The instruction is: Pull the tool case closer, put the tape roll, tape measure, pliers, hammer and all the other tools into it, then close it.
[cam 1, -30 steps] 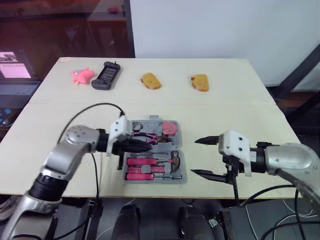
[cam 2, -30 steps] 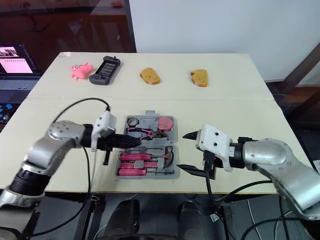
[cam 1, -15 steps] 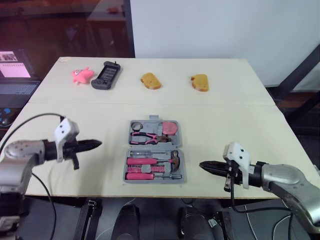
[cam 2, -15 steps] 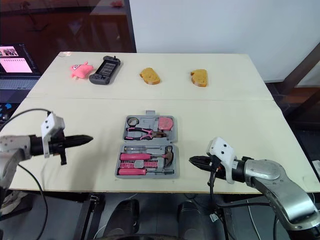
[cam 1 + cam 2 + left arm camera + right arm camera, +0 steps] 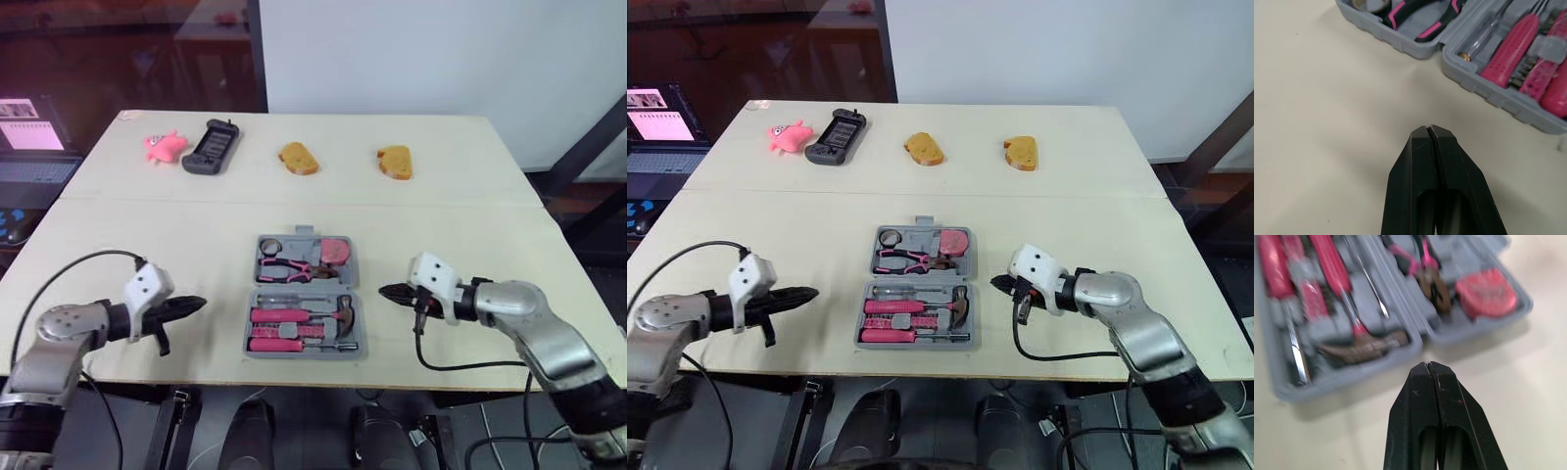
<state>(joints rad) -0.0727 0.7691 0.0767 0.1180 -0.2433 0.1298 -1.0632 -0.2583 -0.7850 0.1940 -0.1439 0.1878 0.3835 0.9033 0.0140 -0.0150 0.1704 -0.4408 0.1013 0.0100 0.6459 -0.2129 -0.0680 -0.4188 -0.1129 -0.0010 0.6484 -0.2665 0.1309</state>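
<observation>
The grey plastic tool case lies flat and fully open on the pale beige surface, between the two end effectors. It is just beside the tips of the right end effector and a little apart from the tips of the left end effector.

Both end effectors have their black fingers pressed together with nothing between them. Each hangs low over the surface and points inward at the case.

The loading part of the task looks finished:

- **Half farther from both end effectors:** it holds the small ring-shaped tape roll, the pink tape measure and the pink-and-black pliers.
- **Nearer half:** it holds the hammer with the dark metal head on the side toward the right end effector. The pink-handled screwdrivers lie in rows toward the left one.

Each tool appears to sit in its moulded seat. The case also lies near the front of the surface, so the pull seems done.

What is left, as I judge it, is the closing: one half has to be folded over the other and pressed shut, and the case is not yet folded at all.

Well beyond both end effectors, along the far side of the surface, lie a pink soft toy, a black handheld device and two slices of toast. None of them belongs in the case.
</observation>
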